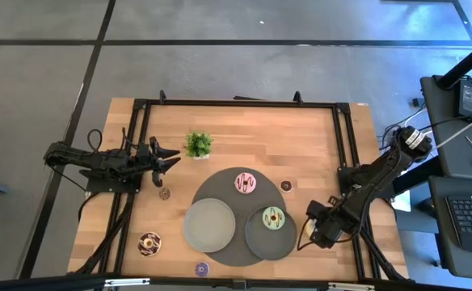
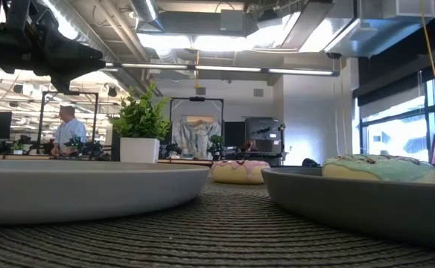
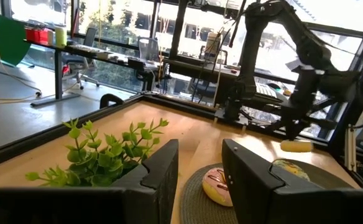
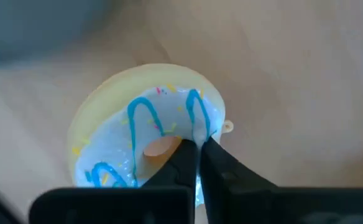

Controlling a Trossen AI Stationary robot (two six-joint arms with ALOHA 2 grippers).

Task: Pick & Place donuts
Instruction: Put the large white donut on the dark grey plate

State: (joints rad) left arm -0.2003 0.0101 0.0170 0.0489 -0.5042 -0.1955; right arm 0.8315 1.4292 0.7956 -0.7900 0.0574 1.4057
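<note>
Right gripper [image 4: 197, 152] pinching the cream donut [image 4: 145, 134] by its rim, just off the table [image 1: 317, 137] right of the green donut's [image 1: 274, 217] plate [image 1: 256, 238]. Left gripper [image 1: 168, 157] waiting half-open beside the plant [image 1: 198, 144].

Donuts: seven.
- pink-striped [image 1: 246, 183], on mat [image 1: 220, 194], far side
- green [image 1: 275, 218], on right plate [image 1: 256, 234]
- cream [image 4: 145, 134], blue icing, seen best from right wrist
- chocolate-sprinkled [image 1: 149, 242], near left
- tiny brown [image 1: 165, 193], left of mat
- tiny dark [image 1: 285, 186], right of mat
- tiny purple [image 1: 201, 268], near edge

Plates: two, second [image 1: 209, 225] on left. Mat: one. Plant [image 1: 198, 145]: one, far left. Arms: two.
</note>
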